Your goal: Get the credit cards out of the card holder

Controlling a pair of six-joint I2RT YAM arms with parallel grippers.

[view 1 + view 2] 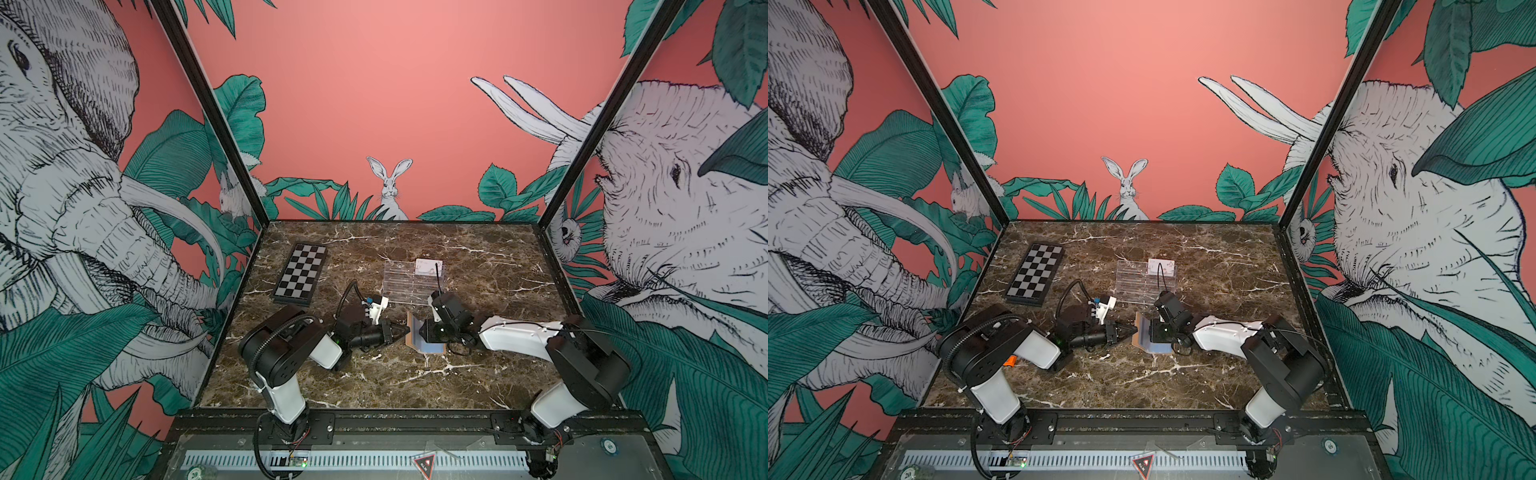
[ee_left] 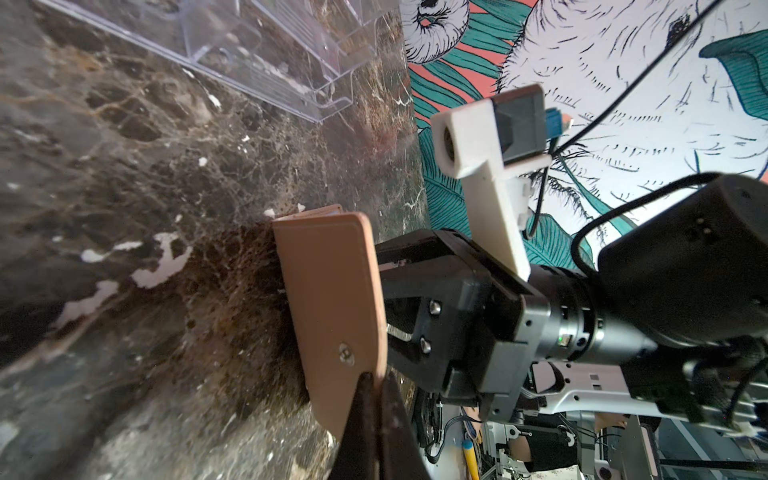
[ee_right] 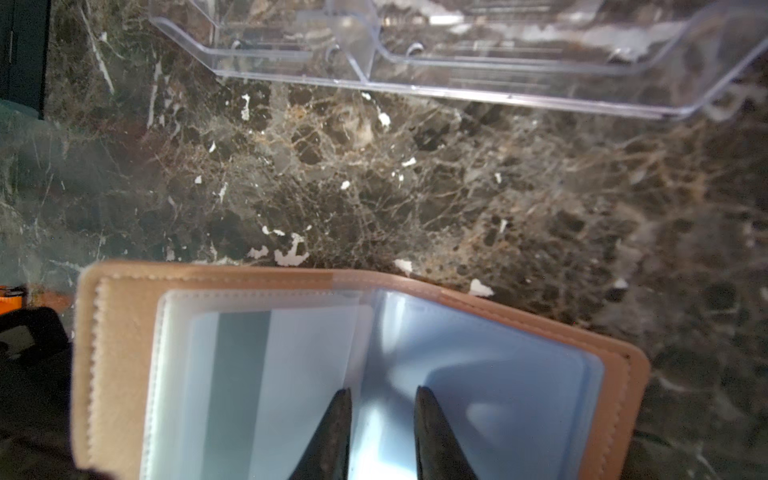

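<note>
Tan leather-like folding card holder [image 3: 120, 374] lies open at the middle of the dark marble table [image 3: 374, 187]. Its left cover stands upright, clamped in the left pincer [image 2: 377, 380]. Pale blue plastic credit cards [image 3: 498, 374] sit in clear sleeves directly under the right pincer [image 3: 383, 390], whose jaws stand slightly apart either side of a sleeve by the fold. The right arm is nearer the cards.

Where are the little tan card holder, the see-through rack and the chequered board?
card holder [image 3: 120, 374]: right wrist view, tan inner flap beside the clear sleeves.
clear rack [image 1: 409, 284]: in a top view, middle of its tiers.
chequered board [image 1: 301, 274]: in a top view, centre of its squares.
</note>
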